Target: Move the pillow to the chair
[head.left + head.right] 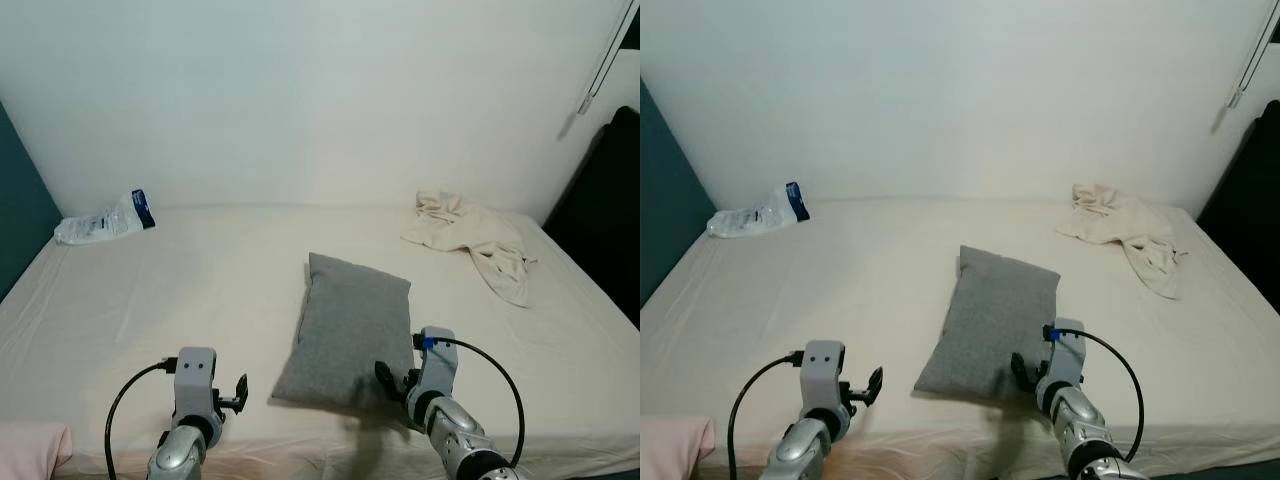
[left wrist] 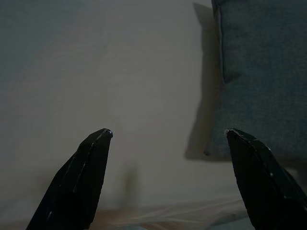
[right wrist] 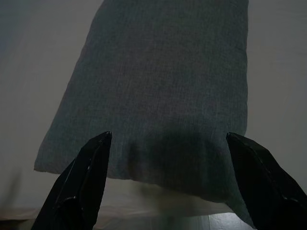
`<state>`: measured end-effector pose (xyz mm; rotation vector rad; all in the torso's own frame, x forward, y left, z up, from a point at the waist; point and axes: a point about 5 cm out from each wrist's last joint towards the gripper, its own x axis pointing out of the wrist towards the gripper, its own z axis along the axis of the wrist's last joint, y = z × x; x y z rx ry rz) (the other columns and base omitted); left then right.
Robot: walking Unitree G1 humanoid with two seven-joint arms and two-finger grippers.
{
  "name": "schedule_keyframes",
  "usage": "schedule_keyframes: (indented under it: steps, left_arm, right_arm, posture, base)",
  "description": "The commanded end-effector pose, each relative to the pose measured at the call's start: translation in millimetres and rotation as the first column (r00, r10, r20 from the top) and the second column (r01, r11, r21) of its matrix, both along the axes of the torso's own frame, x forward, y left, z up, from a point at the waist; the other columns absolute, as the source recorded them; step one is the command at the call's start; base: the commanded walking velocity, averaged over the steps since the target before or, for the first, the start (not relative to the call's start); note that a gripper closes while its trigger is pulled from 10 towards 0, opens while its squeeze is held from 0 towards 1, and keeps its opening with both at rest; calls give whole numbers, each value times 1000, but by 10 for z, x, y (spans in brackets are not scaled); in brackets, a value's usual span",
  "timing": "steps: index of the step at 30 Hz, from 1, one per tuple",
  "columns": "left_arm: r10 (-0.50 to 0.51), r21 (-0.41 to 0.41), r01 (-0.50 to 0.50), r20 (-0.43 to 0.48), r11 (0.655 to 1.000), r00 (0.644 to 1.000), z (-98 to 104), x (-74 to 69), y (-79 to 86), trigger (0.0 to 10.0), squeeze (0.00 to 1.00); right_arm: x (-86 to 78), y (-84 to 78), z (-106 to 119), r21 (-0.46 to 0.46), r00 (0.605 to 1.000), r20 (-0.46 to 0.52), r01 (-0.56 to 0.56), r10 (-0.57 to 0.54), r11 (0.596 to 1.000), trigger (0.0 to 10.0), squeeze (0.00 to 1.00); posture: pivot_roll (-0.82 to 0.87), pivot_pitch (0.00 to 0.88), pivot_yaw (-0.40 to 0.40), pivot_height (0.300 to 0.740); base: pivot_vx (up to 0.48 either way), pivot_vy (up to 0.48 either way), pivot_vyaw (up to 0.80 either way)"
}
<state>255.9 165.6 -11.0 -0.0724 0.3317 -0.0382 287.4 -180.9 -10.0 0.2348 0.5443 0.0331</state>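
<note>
A grey rectangular pillow (image 1: pixel 350 330) lies flat on the cream bed (image 1: pixel 220 290), its near edge close to the bed's front. My right gripper (image 1: pixel 395 384) hovers open just over the pillow's near right corner, and the right wrist view has the pillow (image 3: pixel 163 86) between its spread fingers. My left gripper (image 1: pixel 238 393) stands open above bare sheet, a short way left of the pillow's near left corner (image 2: pixel 249 96).
A crumpled cream cloth (image 1: pixel 470 240) lies at the bed's far right. A clear plastic packet with a blue end (image 1: pixel 105 220) rests at the far left. A pink fabric (image 1: pixel 30 450) shows at the near left. A dark object (image 1: pixel 610 200) stands right of the bed.
</note>
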Motion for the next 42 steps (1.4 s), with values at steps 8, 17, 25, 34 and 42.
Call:
schedule_keyframes:
  steps: [8, 17, 25, 34, 42]
  left_arm:
    - [0, 5, 0, -49, 1000, 999, -87, -52, 72, 10000, 0]
    - [20, 1, -20, -66, 1000, 998, -111, -69, 148, 10000, 0]
    - [3, -11, -4, -25, 1000, 1000, -34, 17, 92, 10000, 0]
    - [-62, -45, 62, 17, 997, 998, 21, 62, -110, 10000, 0]
    - [-88, -106, 93, 56, 990, 995, 82, 105, -221, 10000, 0]
  right_arm:
    - [51, -38, 46, 81, 998, 4, 59, -60, 995, 10000, 0]
    - [53, -85, 54, 81, 997, 5, 75, -76, 994, 10000, 0]
    - [78, -91, 78, 76, 997, 11, 70, -71, 995, 10000, 0]
    - [108, -84, 104, 94, 998, 15, 65, -67, 993, 10000, 0]
    - [133, -156, 146, 107, 994, 35, 96, -100, 990, 10000, 0]
  posture:
    - [56, 0, -38, 736]
    - [58, 0, -44, 736]
    - [62, 0, -43, 736]
    - [64, 0, -36, 701]
    - [60, 0, -30, 666]
  base:
    - [0, 0, 0]
    - [0, 0, 0]
    - [0, 0, 0]
    - [0, 0, 0]
    - [0, 0, 0]
